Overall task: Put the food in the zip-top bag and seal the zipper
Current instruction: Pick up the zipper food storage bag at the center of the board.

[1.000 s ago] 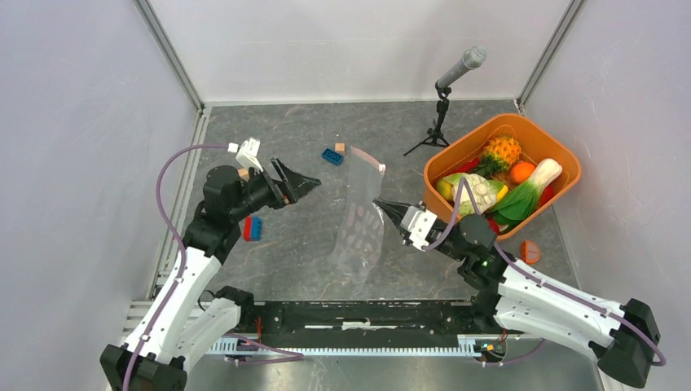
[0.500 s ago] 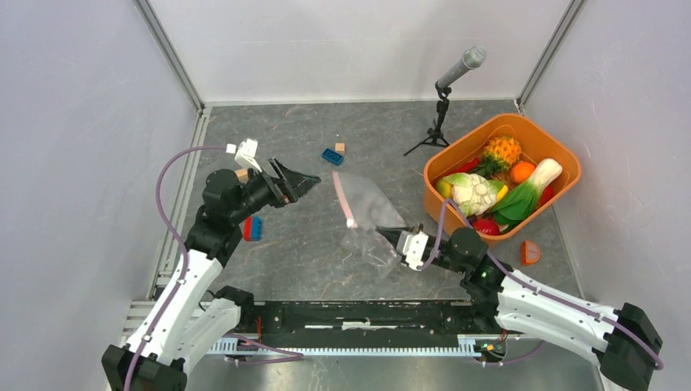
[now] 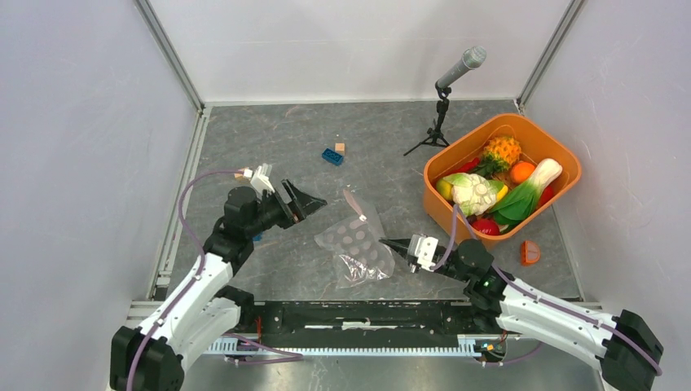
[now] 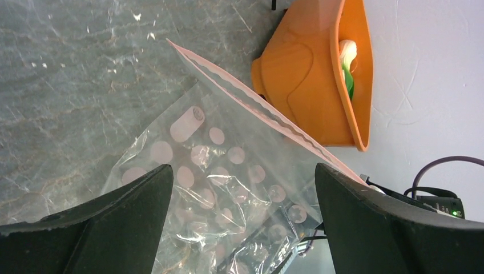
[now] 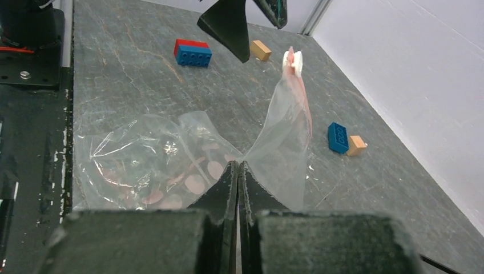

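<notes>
Your right hand (image 3: 389, 243) is clamped on the bag (image 3: 355, 254). In its wrist view the fingers (image 5: 220, 188) are pressed together with a fold of clear film pinched at their tips.

The bag lies crumpled on the worktop (image 3: 269, 138), front and centre, between your two hands and well apart from the basket (image 3: 570, 165). Its near part rests low, with the pale dots showing. From the pinch the film rises to the zipper (image 3: 354, 204), which stands tilted off the worktop at the bag's far end.

Your left hand (image 3: 314, 199) hangs near that raised end, fingers wide apart and nothing between them. Its wrist view looks down past them onto the dotted film and the pink strip. The strip shows two pink edges with a gap between them, so the mouth is perhaps partly open, but these views do not settle it.

The food sits in the basket at the far right, with a cauliflower (image 3: 471, 192) and a pineapple (image 3: 502, 150) plain to see. One orange-red piece (image 3: 530, 252) lies on the worktop near the basket's near corner.

Beyond the bag a blue brick (image 3: 332, 156) and a tan block (image 3: 340, 147) lie just beside each other. A red-and-blue brick (image 5: 192, 52) lies by your left arm. A microphone (image 3: 461, 67) stands behind the basket.
</notes>
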`<state>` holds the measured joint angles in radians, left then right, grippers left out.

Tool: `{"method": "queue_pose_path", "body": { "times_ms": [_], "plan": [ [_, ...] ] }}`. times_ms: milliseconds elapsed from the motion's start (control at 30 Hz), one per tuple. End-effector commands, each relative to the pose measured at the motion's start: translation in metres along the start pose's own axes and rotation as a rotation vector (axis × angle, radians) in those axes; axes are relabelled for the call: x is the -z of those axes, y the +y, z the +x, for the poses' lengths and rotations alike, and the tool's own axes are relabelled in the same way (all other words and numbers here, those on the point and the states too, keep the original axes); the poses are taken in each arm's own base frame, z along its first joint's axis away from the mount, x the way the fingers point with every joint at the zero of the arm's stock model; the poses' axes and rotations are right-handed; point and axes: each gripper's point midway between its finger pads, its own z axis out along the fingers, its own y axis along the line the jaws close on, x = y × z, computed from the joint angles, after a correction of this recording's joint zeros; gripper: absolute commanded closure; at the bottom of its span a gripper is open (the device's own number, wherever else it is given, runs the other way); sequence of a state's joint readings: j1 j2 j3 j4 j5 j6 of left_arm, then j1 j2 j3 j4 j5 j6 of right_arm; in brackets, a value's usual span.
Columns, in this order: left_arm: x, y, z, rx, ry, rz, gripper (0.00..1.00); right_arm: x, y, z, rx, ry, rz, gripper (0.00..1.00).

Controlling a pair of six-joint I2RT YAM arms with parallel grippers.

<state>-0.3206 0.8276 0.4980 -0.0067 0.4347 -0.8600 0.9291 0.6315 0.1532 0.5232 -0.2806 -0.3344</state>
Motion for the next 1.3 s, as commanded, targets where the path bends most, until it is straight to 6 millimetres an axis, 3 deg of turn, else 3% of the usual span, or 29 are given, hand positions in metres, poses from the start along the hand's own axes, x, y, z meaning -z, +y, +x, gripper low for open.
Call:
{"method": "queue_pose_path", "body": {
  "times_ms": [0, 167, 300, 533, 733, 967, 1067, 1267],
  "plan": [
    [-0.003, -0.011, -0.001, 0.034, -0.051, 0.067, 0.00, 0.001, 0.006, -0.012, -0.058, -0.073, -0.008, 1.00],
    [-0.024, -0.012, 0.015, 0.058, 0.012, 0.038, 0.00, 0.005, 0.019, -0.005, -0.123, -0.083, -0.041, 1.00],
    [-0.040, -0.008, 0.026, 0.115, 0.032, -0.009, 0.00, 0.007, 0.017, -0.001, -0.127, -0.071, -0.023, 1.00],
    [-0.059, -0.010, 0.051, 0.137, 0.077, -0.012, 0.09, 0.011, 0.017, 0.007, -0.122, -0.048, -0.007, 1.00],
    [-0.065, -0.011, 0.052, 0.152, 0.070, 0.004, 0.09, 0.014, 0.020, 0.012, -0.128, -0.035, -0.013, 1.00],
    [-0.055, -0.015, 0.035, 0.161, -0.041, 0.023, 0.05, 0.016, 0.023, 0.017, -0.141, -0.024, -0.016, 1.00],
    [-0.060, -0.016, 0.032, 0.162, -0.049, 0.023, 0.09, 0.016, 0.023, 0.015, -0.151, -0.029, -0.017, 1.00],
    [-0.068, -0.008, 0.051, 0.202, 0.032, -0.004, 0.13, 0.018, 0.020, 0.019, -0.153, -0.011, 0.009, 1.00]
  ]
}}
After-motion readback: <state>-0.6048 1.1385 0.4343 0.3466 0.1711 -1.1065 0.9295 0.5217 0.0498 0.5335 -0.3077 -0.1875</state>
